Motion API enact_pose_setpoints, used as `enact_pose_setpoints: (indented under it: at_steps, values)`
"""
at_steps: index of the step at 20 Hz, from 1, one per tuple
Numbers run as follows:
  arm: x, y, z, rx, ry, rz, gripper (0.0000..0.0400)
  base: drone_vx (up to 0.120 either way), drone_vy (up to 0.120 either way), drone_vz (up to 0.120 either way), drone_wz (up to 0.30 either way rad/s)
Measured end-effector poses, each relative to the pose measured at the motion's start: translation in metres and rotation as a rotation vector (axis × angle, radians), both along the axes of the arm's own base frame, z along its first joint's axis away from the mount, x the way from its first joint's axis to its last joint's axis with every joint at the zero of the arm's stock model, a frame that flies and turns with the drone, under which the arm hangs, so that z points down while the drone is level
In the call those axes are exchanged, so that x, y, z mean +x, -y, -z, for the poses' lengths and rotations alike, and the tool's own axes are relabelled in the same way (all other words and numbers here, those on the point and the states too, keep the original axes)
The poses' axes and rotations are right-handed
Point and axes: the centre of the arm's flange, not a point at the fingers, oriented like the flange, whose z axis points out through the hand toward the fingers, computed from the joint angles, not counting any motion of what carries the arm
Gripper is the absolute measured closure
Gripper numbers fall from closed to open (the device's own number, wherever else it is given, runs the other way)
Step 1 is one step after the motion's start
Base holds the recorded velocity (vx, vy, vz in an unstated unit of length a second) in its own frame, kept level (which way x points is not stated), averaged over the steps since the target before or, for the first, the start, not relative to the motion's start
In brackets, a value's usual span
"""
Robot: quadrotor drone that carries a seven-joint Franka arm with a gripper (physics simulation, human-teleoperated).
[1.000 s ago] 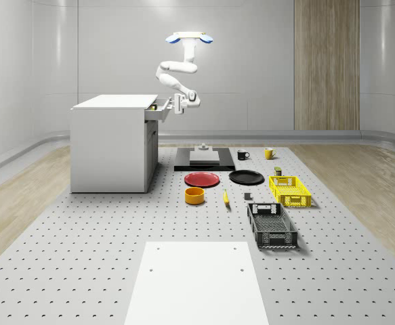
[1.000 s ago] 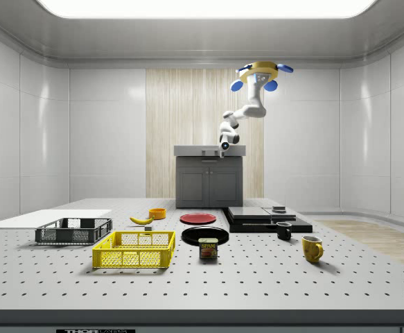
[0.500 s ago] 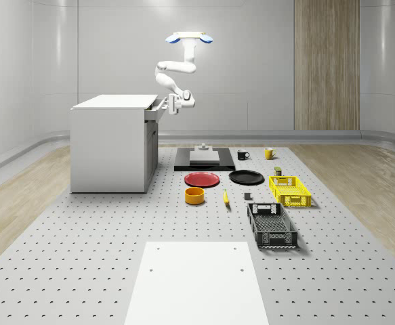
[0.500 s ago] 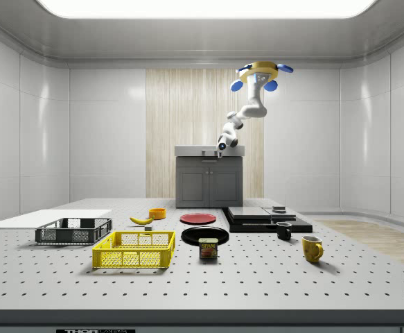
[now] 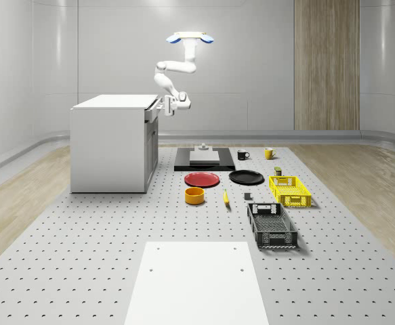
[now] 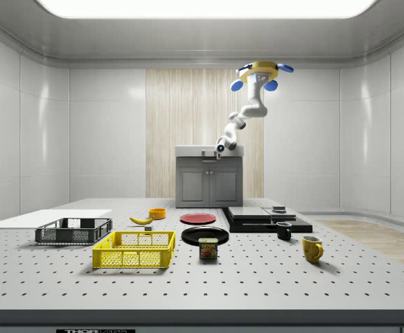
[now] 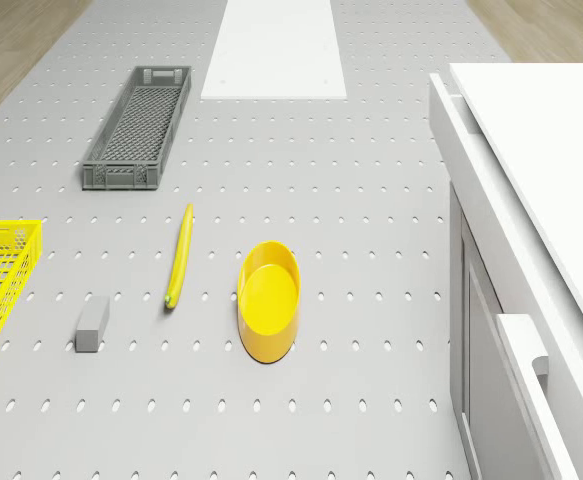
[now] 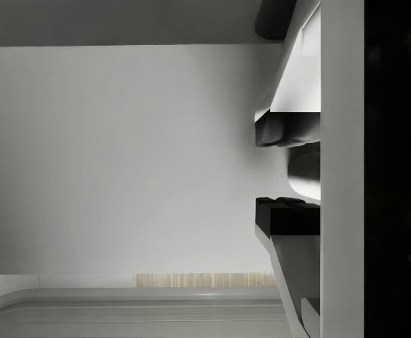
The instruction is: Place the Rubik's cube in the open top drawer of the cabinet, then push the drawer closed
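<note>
Bright, even light falls from a broad ceiling panel (image 6: 202, 7); shadows under objects are soft and short, walls carry faint glare, nothing is blurred.

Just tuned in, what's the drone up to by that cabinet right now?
The drone hovers in the air beside the white cabinet, its arm reaching down so the claw sits against the front of the top drawer. That drawer still sticks out of the cabinet, partly open, so this appears to be the closing push. The Rubik's cube can't be made out from here.
</note>
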Motion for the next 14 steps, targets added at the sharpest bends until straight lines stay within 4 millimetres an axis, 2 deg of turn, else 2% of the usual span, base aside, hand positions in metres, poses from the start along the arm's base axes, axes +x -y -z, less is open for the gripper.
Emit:
enact_pose_setpoints:
  at_steps: [2,9,14]
  values:
    - [-0.001,-0.006,-0.005,0.0,-0.016,-0.001,0.0295,0.0,0.12,0.0,0.0]
    - [0.011,-0.021,-0.004,0.0,0.002,0.0,0.0295,0.0,0.12,0.0,0.0]
    - [0.015,-0.027,-0.002,0.0,0.006,-0.001,0.0295,0.0,0.016,0.0,0.0]
